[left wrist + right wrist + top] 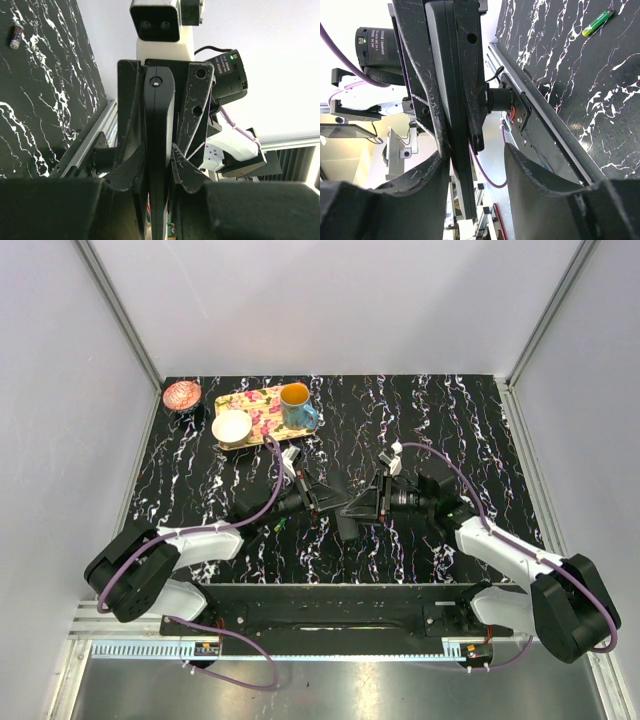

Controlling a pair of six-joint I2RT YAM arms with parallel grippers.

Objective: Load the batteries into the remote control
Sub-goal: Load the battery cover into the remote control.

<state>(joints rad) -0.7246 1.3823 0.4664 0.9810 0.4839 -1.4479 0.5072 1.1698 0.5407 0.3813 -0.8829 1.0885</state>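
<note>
The remote control (pixel 349 518), a flat black slab, hangs edge-on above the middle of the table between both arms. My left gripper (pixel 160 170) is shut on the remote control (pixel 159 125), both fingers pressed against its faces. In the right wrist view the remote control (pixel 452 75) rests against one finger of my right gripper (pixel 474 152), while the other finger stands well apart, so that gripper is open. A green-and-yellow battery (pixel 598 23) lies on the table; it is the battery (pixel 280 526) near the left forearm. Another battery (pixel 15 37), dark with a red end, lies apart.
At the back left a floral yellow tray (pixel 262 418) carries a blue mug (pixel 296 406) and a white bowl (pixel 231 426). A pink bowl (pixel 182 395) sits beside it. A metal rail (pixel 330 605) runs along the near table edge.
</note>
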